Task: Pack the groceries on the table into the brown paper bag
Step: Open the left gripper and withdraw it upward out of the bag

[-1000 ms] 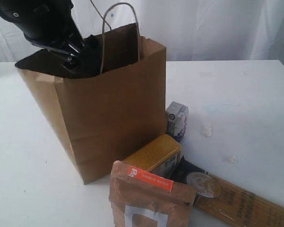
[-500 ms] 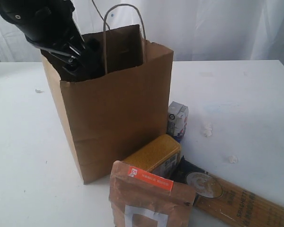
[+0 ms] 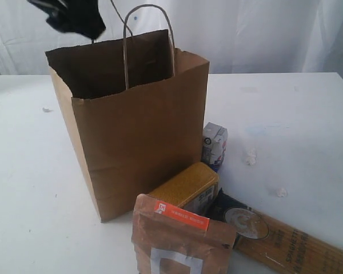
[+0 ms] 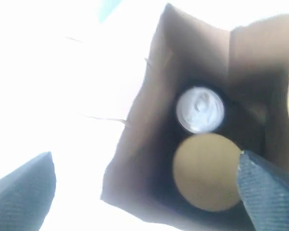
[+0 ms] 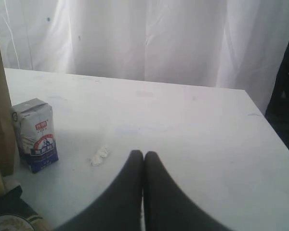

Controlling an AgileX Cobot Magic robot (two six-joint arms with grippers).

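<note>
Left hand (image 4: 145, 156) hangs spread wide above the brown paper bag (image 3: 137, 131), right hand (image 5: 143, 154) pinched together, print on the pouch (image 3: 180, 242) illegible.

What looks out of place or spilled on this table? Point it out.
Small white scraps lie loose on the table near the small white-blue carton; they look like debris, not groceries. The yellow-grain bottle lies on its side by the brown paper bag.
</note>
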